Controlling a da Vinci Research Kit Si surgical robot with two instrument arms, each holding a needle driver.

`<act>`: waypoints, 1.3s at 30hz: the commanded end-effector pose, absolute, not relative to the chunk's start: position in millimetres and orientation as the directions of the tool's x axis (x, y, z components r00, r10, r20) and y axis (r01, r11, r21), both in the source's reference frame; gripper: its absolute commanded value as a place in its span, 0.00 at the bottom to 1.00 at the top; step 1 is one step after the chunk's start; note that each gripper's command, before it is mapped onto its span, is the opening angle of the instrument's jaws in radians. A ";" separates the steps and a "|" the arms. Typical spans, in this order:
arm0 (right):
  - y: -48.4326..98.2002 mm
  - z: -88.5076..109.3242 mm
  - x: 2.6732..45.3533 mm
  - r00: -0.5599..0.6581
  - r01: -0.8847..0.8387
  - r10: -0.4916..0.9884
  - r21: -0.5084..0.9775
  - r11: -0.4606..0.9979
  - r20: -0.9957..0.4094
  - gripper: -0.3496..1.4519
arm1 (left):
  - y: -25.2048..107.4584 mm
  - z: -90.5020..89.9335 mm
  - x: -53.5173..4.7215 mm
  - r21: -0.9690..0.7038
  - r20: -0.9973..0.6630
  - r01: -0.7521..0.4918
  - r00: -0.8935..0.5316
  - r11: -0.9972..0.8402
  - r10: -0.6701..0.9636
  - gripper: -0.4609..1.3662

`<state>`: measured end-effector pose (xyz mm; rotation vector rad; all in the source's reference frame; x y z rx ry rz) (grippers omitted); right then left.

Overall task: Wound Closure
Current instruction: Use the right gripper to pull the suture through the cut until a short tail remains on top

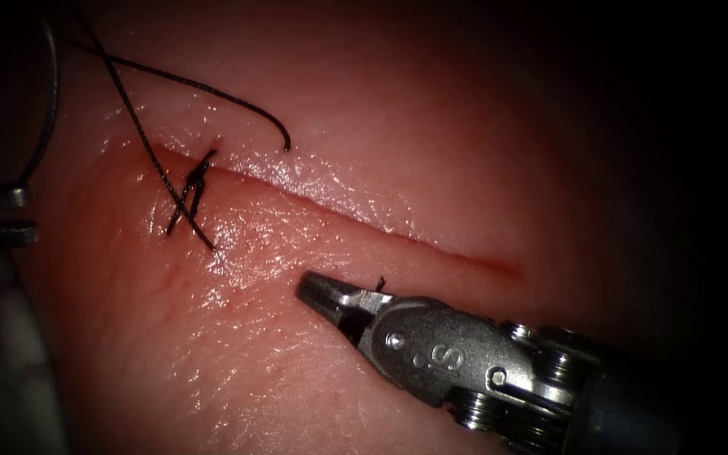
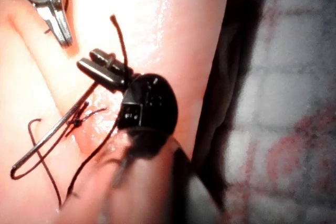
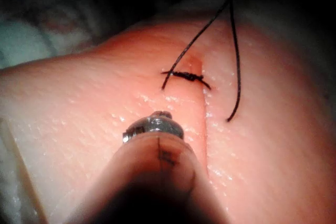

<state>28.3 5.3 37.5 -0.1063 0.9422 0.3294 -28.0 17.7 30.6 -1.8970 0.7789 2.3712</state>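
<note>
One knotted stitch (image 1: 191, 192) was seen at the cut's (image 1: 364, 221) left end. The needle (image 2: 55, 132), outside the tissue (image 1: 212, 354), was clamped near one end by the left tool (image 2: 93, 62). The right tool (image 1: 313, 291) was closed, empty. A further bite was judged due, with the needle aimed first.

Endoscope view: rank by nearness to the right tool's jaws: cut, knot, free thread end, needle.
From the right tool:
1. Cut, just above its tip.
2. Knot, at the cut's left end.
3. Free thread end, above the cut; close to the knot's rank.
4. Needle, far left edge.
</note>
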 end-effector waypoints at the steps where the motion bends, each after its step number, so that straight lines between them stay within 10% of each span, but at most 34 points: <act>1: 5.3 37.4 28.3 0.542 -0.324 0.232 0.053 0.944 -0.808 0.00 | 17.7 30.6 -28.0 0.374 -0.916 -0.297 -0.268 -0.878 -0.299 0.06; 9: 5.4 37.4 28.3 0.537 -0.325 0.237 0.061 0.944 -0.809 0.02 | 18.0 29.5 -27.6 0.386 -0.911 -0.291 -0.271 -0.875 -0.312 0.06; 14: 5.8 37.7 28.6 0.525 -0.348 0.272 0.088 0.933 -0.807 0.49 | 18.2 28.8 -27.4 0.391 -0.909 -0.289 -0.269 -0.874 -0.318 0.06; 20: 6.6 38.2 29.7 0.514 -0.370 0.298 0.106 0.923 -0.804 0.77 | 18.4 28.2 -27.4 0.403 -0.905 -0.284 -0.269 -0.870 -0.330 0.06; 39: 8.8 41.2 34.5 0.340 -0.420 0.474 0.320 0.850 -0.812 0.76 | 18.3 27.7 -27.5 0.400 -0.906 -0.283 -0.265 -0.871 -0.330 0.06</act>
